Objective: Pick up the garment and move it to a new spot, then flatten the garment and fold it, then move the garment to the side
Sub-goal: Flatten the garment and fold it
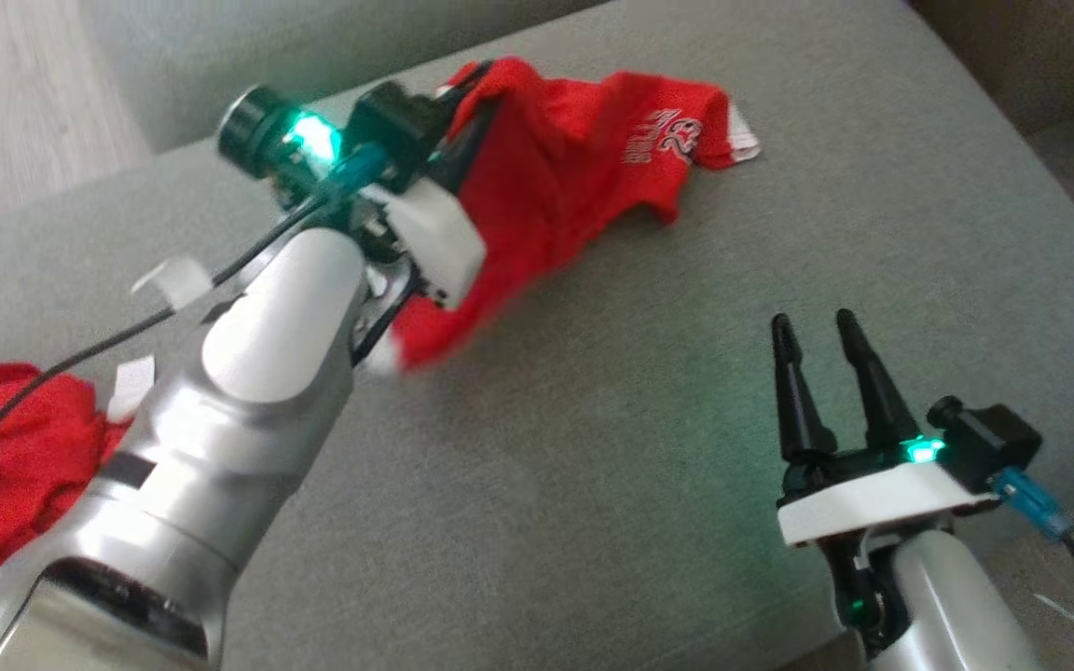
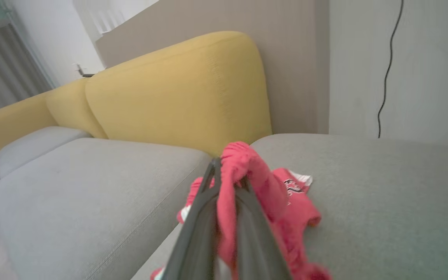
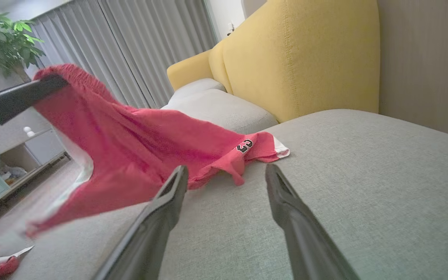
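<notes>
Furnished with a grey sofa seat (image 1: 593, 513) and yellow back cushions (image 3: 305, 58); hung with grey curtains (image 3: 130, 50); kept a leafy plant (image 3: 2, 39) nearby.

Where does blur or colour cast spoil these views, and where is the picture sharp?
Head view: the shorts smear at their lower hem, and green lamp glow tints the sofa seat. Left wrist view: left fingers and pinched cloth are soft. Right wrist view: right fingers fairly crisp, hanging hem blurred.

Left fingers (image 2: 195, 233) blurred, cut off below, red garment (image 1: 574, 177) with hem smeared, second red cloth (image 1: 6, 466) cropped at edge
</notes>
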